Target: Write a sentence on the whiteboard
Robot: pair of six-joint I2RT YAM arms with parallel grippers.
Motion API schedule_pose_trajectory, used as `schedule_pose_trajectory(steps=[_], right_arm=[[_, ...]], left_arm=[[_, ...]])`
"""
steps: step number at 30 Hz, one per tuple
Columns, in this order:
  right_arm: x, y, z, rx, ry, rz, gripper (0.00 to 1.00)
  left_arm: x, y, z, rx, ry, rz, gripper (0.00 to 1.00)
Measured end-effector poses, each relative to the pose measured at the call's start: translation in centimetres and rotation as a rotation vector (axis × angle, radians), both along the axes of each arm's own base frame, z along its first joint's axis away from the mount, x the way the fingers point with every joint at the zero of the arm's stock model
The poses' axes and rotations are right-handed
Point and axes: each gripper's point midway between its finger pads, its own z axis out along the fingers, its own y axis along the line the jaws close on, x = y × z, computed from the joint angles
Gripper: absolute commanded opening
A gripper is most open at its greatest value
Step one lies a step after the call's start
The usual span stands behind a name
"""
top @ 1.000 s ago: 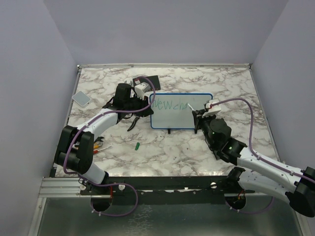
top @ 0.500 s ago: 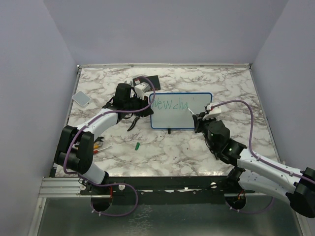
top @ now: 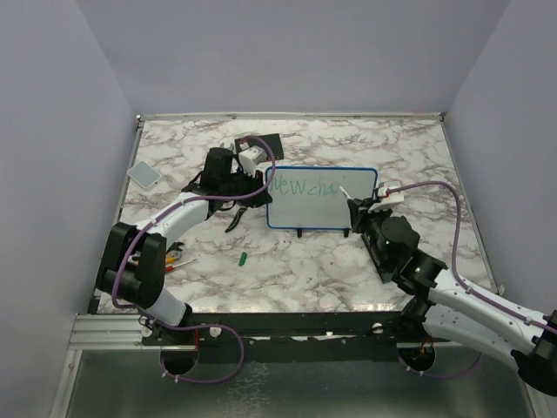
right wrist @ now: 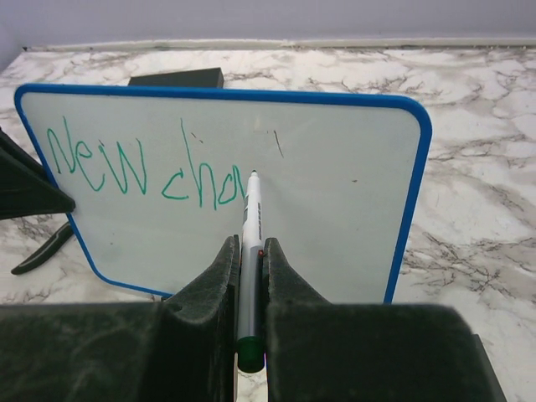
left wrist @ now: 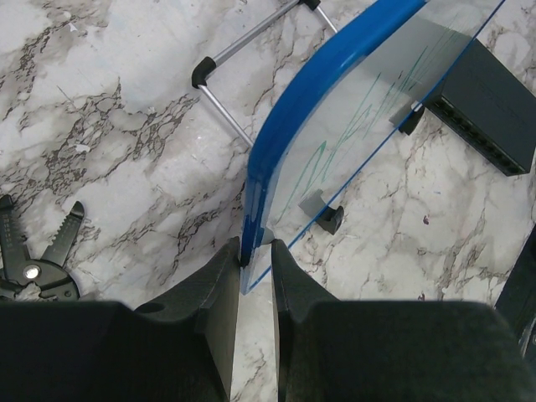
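Upright on its little feet near the middle of the bench [top: 392, 148], the whiteboard [top: 320, 198] stands with its long axis running left to right and its writing face turned toward the near side, seemingly leaning back a little. Green handwriting, the sentence [right wrist: 142, 172], starts at the upper left of the face and so far reads "New cha" in a single line. The right gripper [right wrist: 249, 251] is closed tight on a white marker [right wrist: 249, 219], whose barrel points away toward the board with its tip at the surface just right of the last letter; the print on the barrel is too small to read. At the board's left edge the left gripper [left wrist: 255, 260] is narrowed onto the blue rim, pinching it between both fingers. A black box [left wrist: 490, 105] with ports lies just beyond the board's far left corner. A small green cap [top: 244, 258] lies on the near left. The bench top is white marble veined with grey, and plain lilac walls [top: 287, 52] close it in on three sides.
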Motion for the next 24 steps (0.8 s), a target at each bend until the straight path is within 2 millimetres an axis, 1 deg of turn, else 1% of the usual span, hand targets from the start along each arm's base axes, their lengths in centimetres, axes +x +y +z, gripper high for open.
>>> schedule_pose_trajectory(steps=[2,5,16,24], right_arm=[[-0.2,-0.1,0.9,0.011,-0.025,0.009,0.01],[-0.2,-0.2,1.5,0.012,-0.044,0.012,0.01],[0.6,0.4,0.0,-0.054,-0.021,0.013,0.01],[0.4,0.3,-0.9,-0.052,0.013,0.006,0.01]], left_arm=[[0.0,0.0,0.0,0.000,0.000,-0.001,0.21],[0.0,0.0,0.0,0.000,0.000,0.000,0.21],[0.0,0.0,0.0,0.000,0.000,0.000,0.21],[0.0,0.0,0.0,0.000,0.001,0.000,0.21]])
